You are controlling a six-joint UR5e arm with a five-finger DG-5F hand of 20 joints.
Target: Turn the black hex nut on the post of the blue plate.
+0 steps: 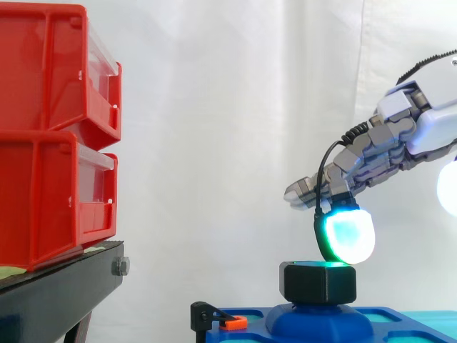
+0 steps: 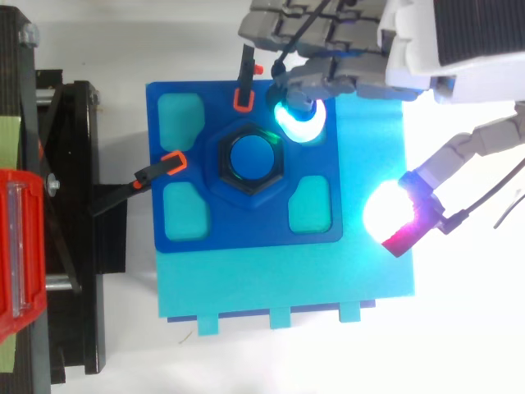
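You see the hand [image 1: 403,139] spread, fingers nearly straight and thumb far aside, holding nothing. One cyan fingertip [image 1: 348,236] hangs close over the edge of the black hex nut [image 1: 318,283], which sits on the post [image 2: 253,156] of the blue plate [image 2: 190,226].

The side view's bottom edge cuts off the blue plate [image 1: 257,333].

Nut [image 1: 318,284] sits on plate [image 2: 246,226], right of stacked bins [image 1: 43,143].
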